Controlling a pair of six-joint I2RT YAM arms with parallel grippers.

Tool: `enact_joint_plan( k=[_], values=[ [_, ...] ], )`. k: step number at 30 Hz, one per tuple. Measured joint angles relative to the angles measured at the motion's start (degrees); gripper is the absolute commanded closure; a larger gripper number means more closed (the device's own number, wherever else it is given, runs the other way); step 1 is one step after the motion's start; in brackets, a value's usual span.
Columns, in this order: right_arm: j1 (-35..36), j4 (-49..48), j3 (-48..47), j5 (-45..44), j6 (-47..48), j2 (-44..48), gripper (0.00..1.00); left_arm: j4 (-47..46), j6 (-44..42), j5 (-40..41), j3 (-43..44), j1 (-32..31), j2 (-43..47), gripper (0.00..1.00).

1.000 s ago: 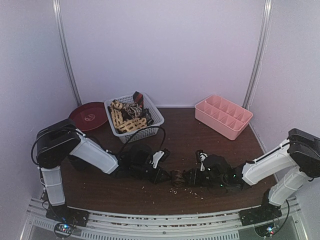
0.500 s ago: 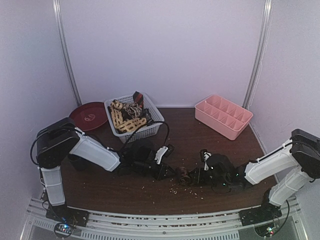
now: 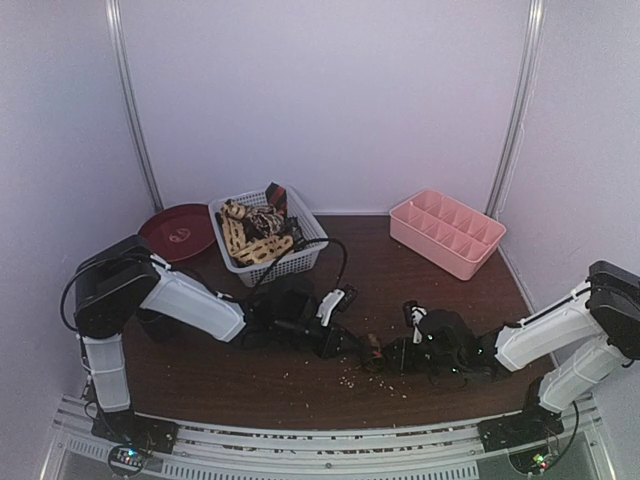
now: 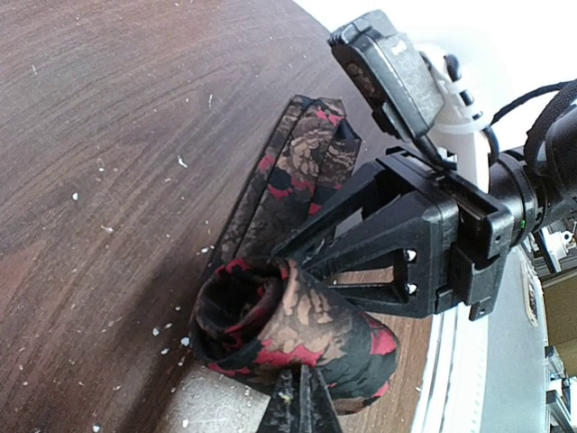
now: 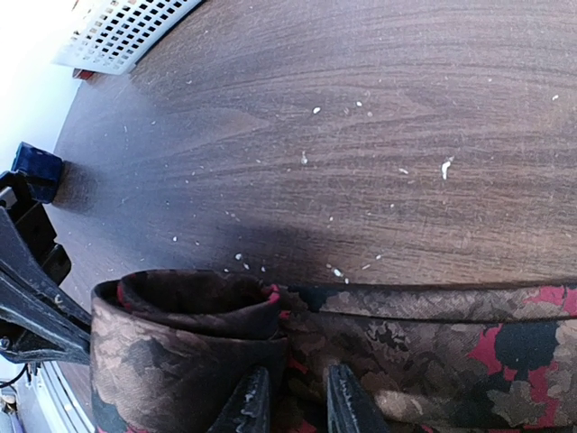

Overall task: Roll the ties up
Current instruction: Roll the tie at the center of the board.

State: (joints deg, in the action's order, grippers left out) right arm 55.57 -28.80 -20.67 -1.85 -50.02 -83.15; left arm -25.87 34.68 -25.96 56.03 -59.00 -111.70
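Observation:
A dark tie point(image 3: 372, 348) with red and tan flowers lies near the table's front, part rolled. In the left wrist view its roll point(image 4: 288, 325) sits right at my left gripper point(image 4: 297, 408), whose jaws are shut on the roll's lower edge. The unrolled tail point(image 4: 302, 158) runs away across the wood. My right gripper point(image 5: 297, 406) faces it from the other side, its fingers point(image 5: 251, 408) apart at the fabric where the roll point(image 5: 180, 347) meets the flat tail point(image 5: 451, 347). More ties point(image 3: 255, 232) are heaped in the white basket point(image 3: 310, 238).
A pink divided organiser point(image 3: 447, 232) stands at the back right. A dark red plate point(image 3: 178, 232) lies left of the basket. A small dark blue mug point(image 5: 36, 169) sits on the table behind the left gripper. White crumbs dot the wood.
Both grippers and the rolled tie between them have shifted to the right along the table. The left arm has stretched out and the right arm has drawn back.

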Motion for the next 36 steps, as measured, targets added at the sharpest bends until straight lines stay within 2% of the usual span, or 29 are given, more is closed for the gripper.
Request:
enact_joint_plan(
  k=[19, 36],
  values=[
    [-0.9, -0.2, -0.4, 0.7, 1.0, -1.3, 0.77, 0.9, 0.1, 1.6, 3.3, -0.5, -2.1, 0.95],
    [-2.4, 5.4, -0.2, -5.2, 2.1, 2.7, 0.78, 0.9, 0.4, 1.6, 5.6, -0.7, -3.8, 0.91]
  ],
)
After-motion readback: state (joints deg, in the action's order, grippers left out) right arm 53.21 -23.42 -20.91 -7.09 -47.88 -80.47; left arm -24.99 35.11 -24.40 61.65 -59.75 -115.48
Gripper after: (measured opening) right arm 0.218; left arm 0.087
